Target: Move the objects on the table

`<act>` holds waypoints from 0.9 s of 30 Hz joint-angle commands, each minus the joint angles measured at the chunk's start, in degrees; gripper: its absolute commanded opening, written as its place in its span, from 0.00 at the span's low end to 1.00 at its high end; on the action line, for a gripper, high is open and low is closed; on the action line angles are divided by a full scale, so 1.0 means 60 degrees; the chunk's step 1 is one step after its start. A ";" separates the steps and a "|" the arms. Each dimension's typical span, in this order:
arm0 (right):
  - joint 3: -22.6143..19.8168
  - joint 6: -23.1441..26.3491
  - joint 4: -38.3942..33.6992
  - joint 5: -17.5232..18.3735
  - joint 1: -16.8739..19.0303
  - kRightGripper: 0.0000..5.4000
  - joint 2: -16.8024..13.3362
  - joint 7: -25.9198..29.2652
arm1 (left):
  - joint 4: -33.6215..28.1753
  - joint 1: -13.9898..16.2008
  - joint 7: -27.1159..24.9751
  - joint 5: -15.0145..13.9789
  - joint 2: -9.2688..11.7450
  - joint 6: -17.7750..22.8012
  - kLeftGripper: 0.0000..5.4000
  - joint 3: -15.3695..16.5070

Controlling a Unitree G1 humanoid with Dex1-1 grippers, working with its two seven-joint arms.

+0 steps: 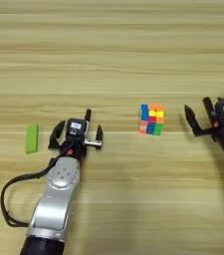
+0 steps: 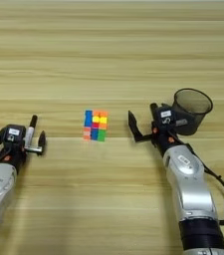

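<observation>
Black mesh cup (image 2: 192,110), upright, on table's right side

My table (image 1: 113,50) is pale wood, its planks streaked darker along their length, and it fills my whole view. A scrambled colour cube (image 1: 152,119) sits near the middle of it. Well off to my left a small flat green block (image 1: 31,138) lies on the boards. Far to my right a black mesh cup (image 2: 192,110) stands upright, open at the top.
</observation>
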 commanded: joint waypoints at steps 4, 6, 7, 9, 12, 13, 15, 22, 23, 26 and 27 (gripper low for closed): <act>-0.0047 0.0024 -0.0143 0.0066 -0.0061 0.99 -0.0045 0.0028 | 0.0132 0.0612 -0.0119 -0.0131 -0.0156 0.0793 1.00 -0.0109; -0.0055 0.0034 -0.0141 0.0070 -0.0072 0.99 -0.0055 0.0032 | 0.0008 0.0710 -0.0099 -0.0139 -0.0171 0.0837 1.00 -0.0111; -0.0060 0.0034 -0.0138 0.0073 -0.0074 0.99 -0.0062 0.0037 | -0.0054 0.0762 -0.0089 -0.0134 -0.0179 0.0852 1.00 -0.0124; -0.0071 0.0033 -0.0139 0.0079 -0.0071 0.99 -0.0075 0.0045 | -0.0217 0.0925 -0.0056 -0.0123 -0.0223 0.0867 1.00 -0.0185; -0.0086 0.0047 -0.0143 0.0090 -0.0078 0.99 -0.0096 0.0065 | -0.0434 0.1166 -0.0020 -0.0142 -0.0315 0.0873 1.00 -0.0293; -0.0091 0.0049 -0.0135 0.0095 -0.0085 0.99 -0.0104 0.0073 | -0.0483 0.1225 -0.0009 -0.0148 -0.0346 0.0878 1.00 -0.0312; -0.0100 0.0050 -0.0118 0.0102 -0.0097 0.99 -0.0116 0.0083 | -0.0544 0.1306 0.0010 -0.0159 -0.0384 0.0888 1.00 -0.0303; -0.0115 0.0048 -0.0117 0.0106 -0.0105 0.99 -0.0128 0.0090 | -0.0713 0.1517 0.0001 -0.0240 -0.0452 0.0884 1.00 -0.0258; -0.0114 0.0045 -0.0114 0.0104 -0.0107 0.99 -0.0126 0.0091 | -0.0694 0.1508 -0.0005 -0.0261 -0.0454 0.0882 1.00 -0.0230; -0.0113 0.0045 -0.0123 0.0099 -0.0104 1.00 -0.0117 0.0088 | -0.0664 0.1484 0.0001 -0.0284 -0.0429 0.0885 0.95 -0.0126; -0.0115 0.0044 -0.0127 0.0099 -0.0100 1.00 -0.0115 0.0084 | -0.0659 0.1486 -0.0009 -0.0288 -0.0430 0.0888 0.94 -0.0112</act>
